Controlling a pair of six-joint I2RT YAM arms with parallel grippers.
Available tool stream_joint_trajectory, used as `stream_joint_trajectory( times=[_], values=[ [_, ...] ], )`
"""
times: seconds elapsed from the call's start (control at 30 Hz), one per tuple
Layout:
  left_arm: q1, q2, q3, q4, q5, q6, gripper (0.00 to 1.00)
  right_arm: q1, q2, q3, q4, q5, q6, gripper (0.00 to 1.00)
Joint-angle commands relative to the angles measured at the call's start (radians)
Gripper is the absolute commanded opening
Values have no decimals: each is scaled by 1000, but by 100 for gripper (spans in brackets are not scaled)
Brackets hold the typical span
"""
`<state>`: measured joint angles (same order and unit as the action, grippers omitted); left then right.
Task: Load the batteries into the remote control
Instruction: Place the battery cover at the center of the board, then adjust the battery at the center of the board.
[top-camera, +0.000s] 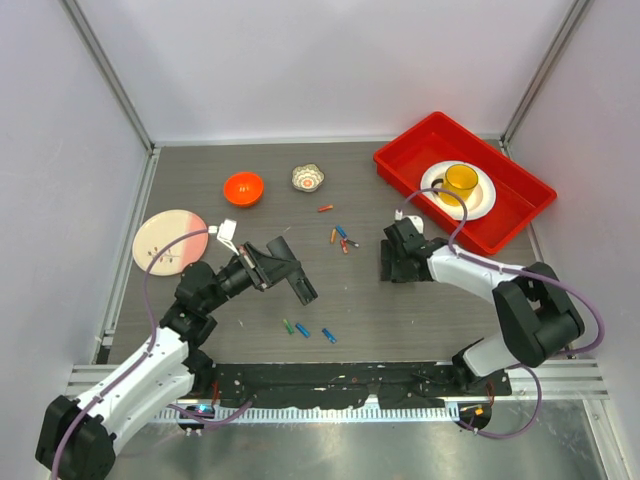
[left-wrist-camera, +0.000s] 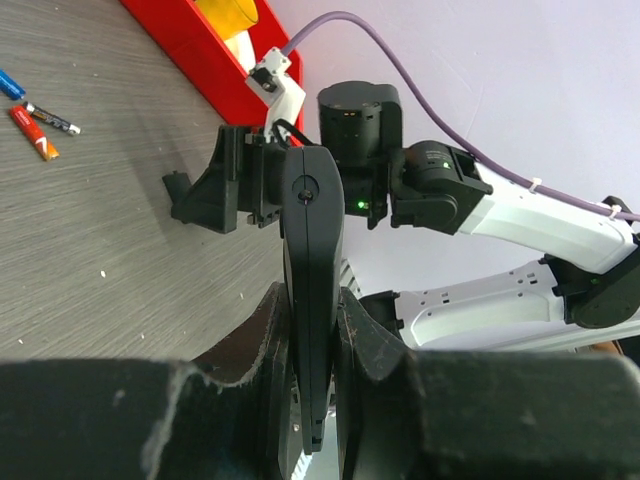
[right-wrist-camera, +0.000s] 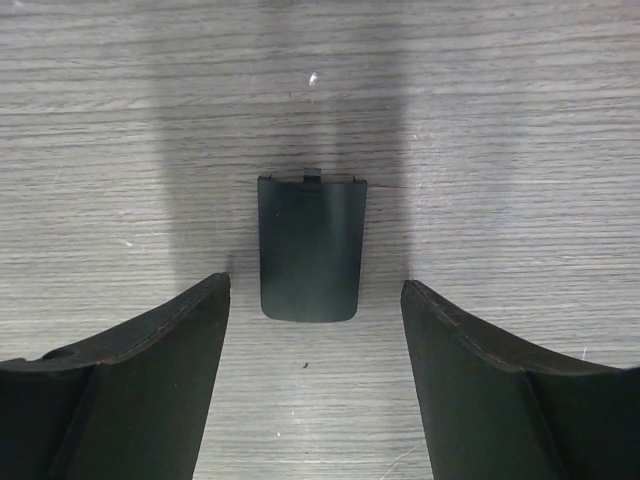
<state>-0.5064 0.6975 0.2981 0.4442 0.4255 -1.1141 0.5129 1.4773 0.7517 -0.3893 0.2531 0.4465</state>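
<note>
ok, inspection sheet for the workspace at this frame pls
Surface: dark wood-grain table.
Job's things: remote control held off the table; battery cover lying flat; batteries loose, one group mid-table, one nearer the arms.
Clutter: orange bowl, small patterned bowl, pink plate, red tray holding white plate and yellow cup.
Grippers: left gripper shut on remote control; right gripper open, straddling battery cover without touching.
Cables: purple cables along both arms.
Surroundings: white walls, metal frame.
</note>
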Motion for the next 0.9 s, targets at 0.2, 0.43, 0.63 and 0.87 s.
stream_joint_trajectory(
  times=[0.2,0.43,0.63,0.87],
  values=[
    [8,11,-30,77,-37,-32,0,169,-123,96,151,112,-80,76],
    [8,63,-74,143,-56,-76,0,170,75,204,279,114,-158,67],
    [8,100,-63,162,-31,-69,0,159,204,317,299,126,-253,53],
    [9,77,-34,90,-31,-20,0,145,285,359,286,58,-276,55]
  ],
)
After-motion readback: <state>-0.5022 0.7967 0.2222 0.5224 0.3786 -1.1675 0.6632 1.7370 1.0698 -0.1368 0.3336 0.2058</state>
